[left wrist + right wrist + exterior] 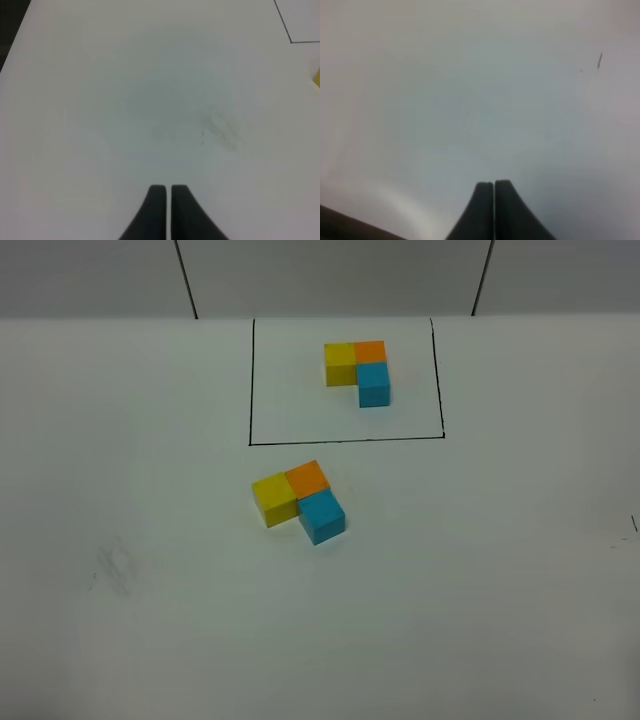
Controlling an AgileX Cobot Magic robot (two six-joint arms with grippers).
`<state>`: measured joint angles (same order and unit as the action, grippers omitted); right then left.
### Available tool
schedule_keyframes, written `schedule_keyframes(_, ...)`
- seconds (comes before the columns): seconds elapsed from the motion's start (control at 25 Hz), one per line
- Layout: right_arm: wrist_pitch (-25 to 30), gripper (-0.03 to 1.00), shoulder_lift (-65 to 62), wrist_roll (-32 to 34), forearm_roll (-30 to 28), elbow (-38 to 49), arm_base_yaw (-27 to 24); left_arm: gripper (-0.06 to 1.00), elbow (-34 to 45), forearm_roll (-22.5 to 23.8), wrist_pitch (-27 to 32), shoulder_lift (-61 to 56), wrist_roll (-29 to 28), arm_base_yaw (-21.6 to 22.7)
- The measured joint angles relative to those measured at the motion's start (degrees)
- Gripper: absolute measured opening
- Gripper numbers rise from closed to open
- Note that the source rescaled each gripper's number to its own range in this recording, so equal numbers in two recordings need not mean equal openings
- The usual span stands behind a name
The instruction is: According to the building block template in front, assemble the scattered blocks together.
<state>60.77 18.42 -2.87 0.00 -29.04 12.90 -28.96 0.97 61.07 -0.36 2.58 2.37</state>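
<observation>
The template (358, 370) lies inside a black-outlined rectangle at the back: yellow and orange cubes in a row, blue below the orange. In front of it the loose yellow block (274, 498), orange block (308, 480) and light blue block (322, 515) sit touching in an L, turned a little. Neither arm shows in the exterior high view. My left gripper (167, 191) is shut and empty over bare table; a sliver of the yellow block (317, 77) shows at the frame edge. My right gripper (494, 186) is shut and empty over bare table.
The white table (150, 620) carries a faint grey smudge (117, 567) at the left, also in the left wrist view (223, 129). A corner of the rectangle's black line (290, 41) shows in the left wrist view. A short dark mark (599, 60) shows in the right wrist view.
</observation>
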Motion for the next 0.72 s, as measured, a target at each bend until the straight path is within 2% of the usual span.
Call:
schedule_keyframes(0.32,0.1,0.0,-7.4,-0.2,0.0,0.0,-7.8,0.0,0.0,0.0,0.0,0.0,0.0,0.0)
schedule_keyframes(0.72,0.5,0.0,-13.9,-0.2,0.0,0.2,-10.0,0.0,0.0,0.0,0.0,0.0,0.0,0.0)
